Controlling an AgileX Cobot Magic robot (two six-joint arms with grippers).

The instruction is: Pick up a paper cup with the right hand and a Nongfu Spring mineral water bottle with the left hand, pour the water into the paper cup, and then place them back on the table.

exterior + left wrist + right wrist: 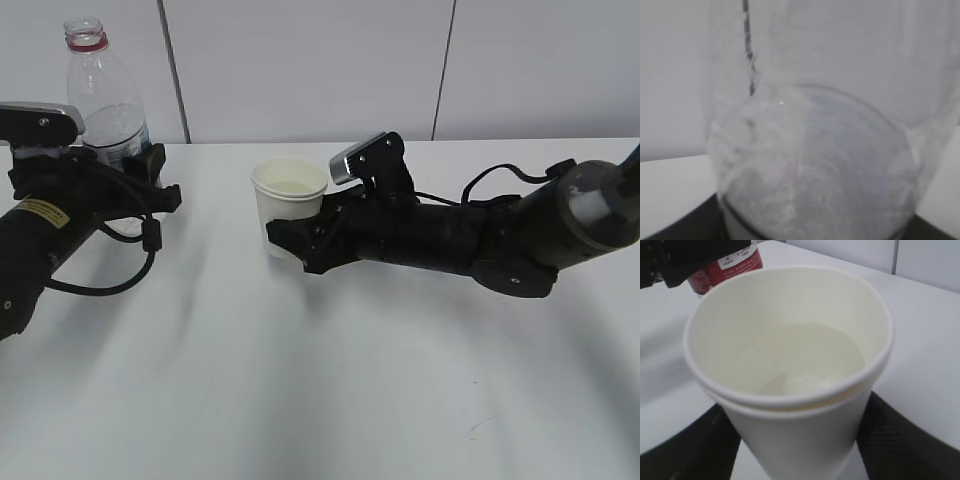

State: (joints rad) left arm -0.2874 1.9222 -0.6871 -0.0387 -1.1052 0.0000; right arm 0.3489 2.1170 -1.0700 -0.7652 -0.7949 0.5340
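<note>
The white paper cup [288,205] is held upright above the middle of the table [300,390], with my right gripper [285,240] shut on its lower half from the right. Water [805,360] fills the bottom part of the cup [790,430], and black fingers [900,440] press both of its sides. At the far left, the clear Nongfu Spring mineral water bottle [100,90] is upright and uncapped, with a red neck ring. My left gripper [128,165] is shut around its lower body, its base showing below. Up close the bottle [815,150] fills the left wrist view.
A pale panelled wall [320,60] runs close behind the table's far edge. A black cable [110,285] loops under the left arm. The bottle's red label [727,265] shows just behind the cup in the right wrist view.
</note>
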